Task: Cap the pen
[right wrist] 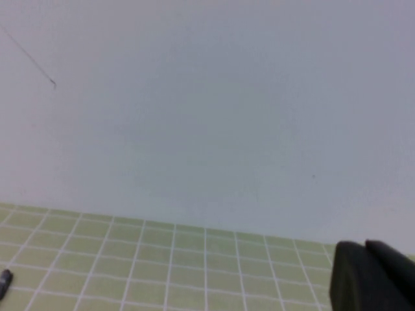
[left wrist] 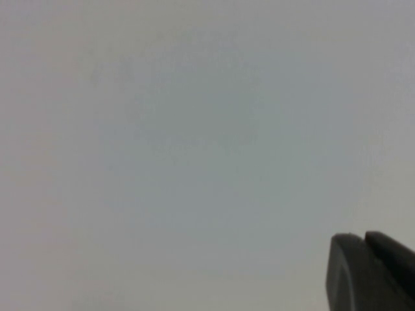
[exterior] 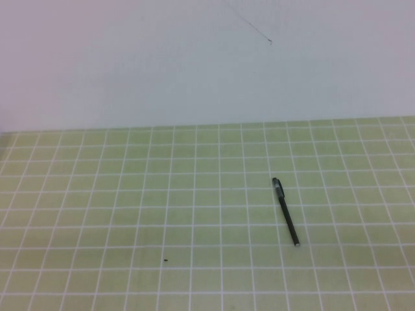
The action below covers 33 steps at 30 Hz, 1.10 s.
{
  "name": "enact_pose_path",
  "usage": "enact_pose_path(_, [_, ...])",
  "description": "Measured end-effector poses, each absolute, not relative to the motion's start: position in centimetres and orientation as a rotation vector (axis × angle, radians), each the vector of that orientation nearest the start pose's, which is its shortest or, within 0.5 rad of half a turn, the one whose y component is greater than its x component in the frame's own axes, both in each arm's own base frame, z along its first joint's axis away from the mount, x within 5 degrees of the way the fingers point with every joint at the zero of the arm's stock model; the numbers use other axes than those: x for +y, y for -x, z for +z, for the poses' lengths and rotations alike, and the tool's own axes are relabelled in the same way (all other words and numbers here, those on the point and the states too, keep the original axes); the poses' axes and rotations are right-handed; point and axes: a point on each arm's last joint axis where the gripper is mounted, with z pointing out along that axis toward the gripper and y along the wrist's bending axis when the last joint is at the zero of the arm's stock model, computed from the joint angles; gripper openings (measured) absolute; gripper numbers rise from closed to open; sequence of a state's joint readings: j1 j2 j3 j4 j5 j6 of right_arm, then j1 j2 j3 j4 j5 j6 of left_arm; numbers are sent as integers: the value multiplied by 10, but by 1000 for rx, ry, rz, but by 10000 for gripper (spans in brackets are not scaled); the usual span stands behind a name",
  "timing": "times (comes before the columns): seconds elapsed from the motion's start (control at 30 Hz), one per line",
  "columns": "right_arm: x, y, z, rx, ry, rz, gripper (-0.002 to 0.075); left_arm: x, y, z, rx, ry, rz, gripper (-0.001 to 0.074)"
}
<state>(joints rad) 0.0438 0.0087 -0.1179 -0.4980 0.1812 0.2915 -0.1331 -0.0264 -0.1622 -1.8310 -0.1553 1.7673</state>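
Note:
The pen (exterior: pixel 286 212) is a thin black stick lying on the green grid mat (exterior: pixel 130 194), right of centre. Its small silver tip (exterior: pixel 297 244) points toward the near edge. Its far end (exterior: pixel 277 186) is thicker and dark; I cannot tell whether that is a separate cap. No loose cap shows elsewhere. Neither arm appears in the high view. My left gripper (left wrist: pixel 363 236) is shut and empty, facing only the plain wall. My right gripper (right wrist: pixel 364 245) is shut and empty, raised above the mat, with a dark pen end (right wrist: pixel 4 280) at the picture's edge.
A pale wall (exterior: pixel 207 65) rises behind the mat, with a thin dark scratch (exterior: pixel 256 31) on it. A tiny dark speck (exterior: pixel 167 261) lies on the mat near the front, left of centre.

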Motion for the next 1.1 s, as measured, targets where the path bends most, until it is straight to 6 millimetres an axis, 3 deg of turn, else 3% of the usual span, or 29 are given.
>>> enact_pose_path(0.17, [-3,-53,230,1526,145,-168,13,12,-44,255,1340,189,-114,0])
enact_pose_path(0.33, [-1,-55,211,1610,199,-199,13,5,-48,240,1292,144,-177,0])
enact_pose_path(0.4, [-1,-56,207,1621,180,-204,13,-2,-50,232,1361,66,-205,0])
enact_pose_path(0.57, [-2,-55,199,1624,138,-179,13,-12,-51,208,1630,58,-321,0])
enact_pose_path(0.8, [-4,-53,186,1765,122,-174,13,-12,-51,204,1639,57,-316,0])
enact_pose_path(0.93, [-4,-53,186,1769,122,-174,13,-11,-55,185,1667,77,-311,0])
enact_pose_path(1.1, [-4,-53,186,1769,119,-171,13,-8,-54,177,1761,102,-273,0])
